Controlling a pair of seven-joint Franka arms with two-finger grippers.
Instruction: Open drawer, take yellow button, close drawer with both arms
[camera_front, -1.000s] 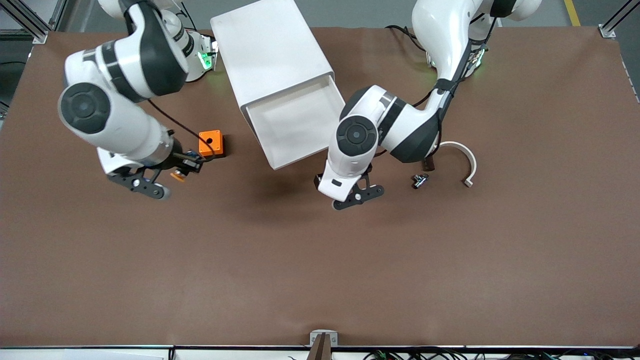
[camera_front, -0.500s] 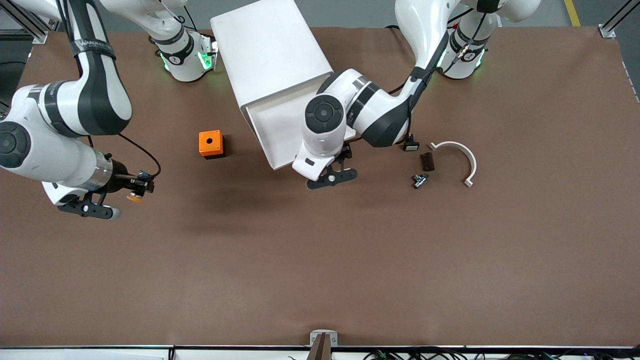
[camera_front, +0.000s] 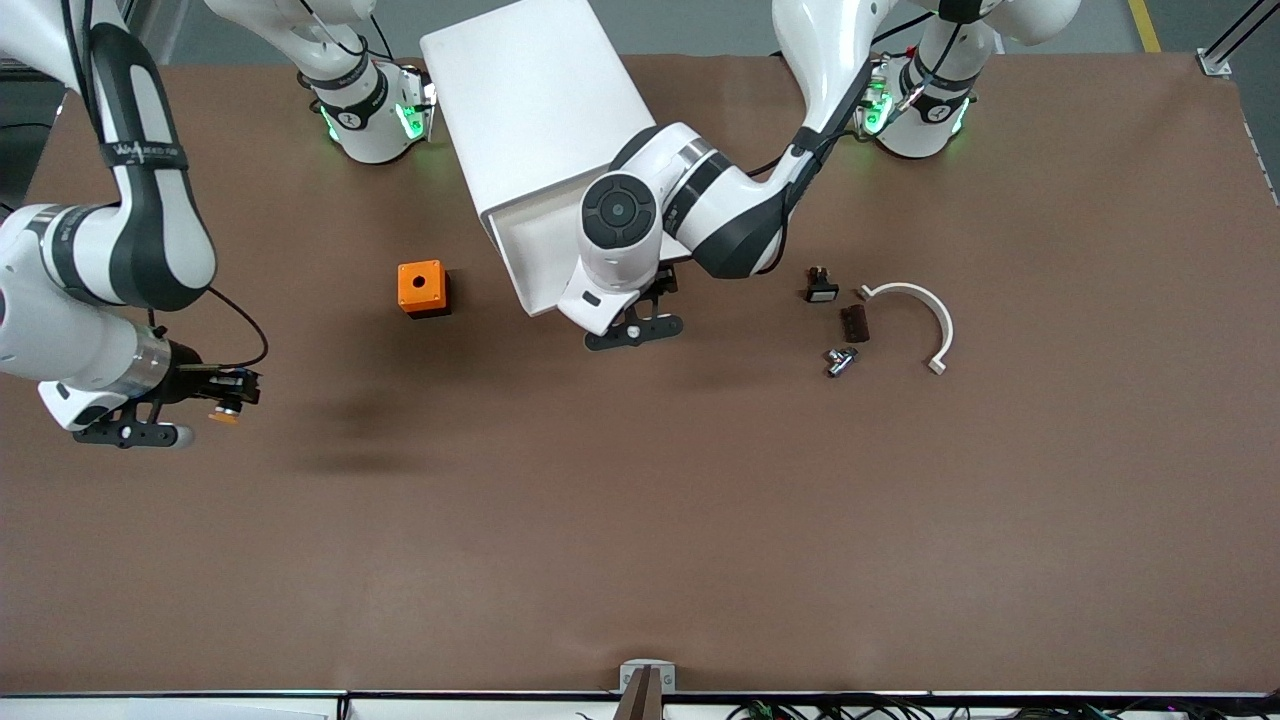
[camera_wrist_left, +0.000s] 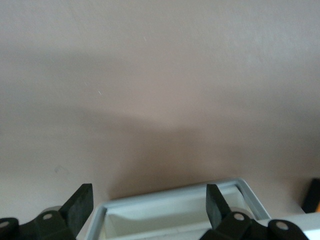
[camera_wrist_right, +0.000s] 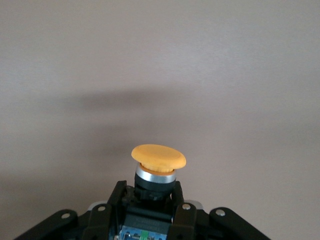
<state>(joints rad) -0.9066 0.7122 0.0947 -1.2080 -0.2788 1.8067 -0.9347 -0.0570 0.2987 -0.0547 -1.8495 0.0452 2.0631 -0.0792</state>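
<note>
Gripping button, right gripper

drawer: wide flat white tray, pulled out of the near end of the white cabinet, empty inside, front rim under the left gripper, whose fingers are spread | button: orange cap, black body, clamped in the right gripper over bare table at the right arm's end

orange cube beside drawer, toward right arm's end
</note>
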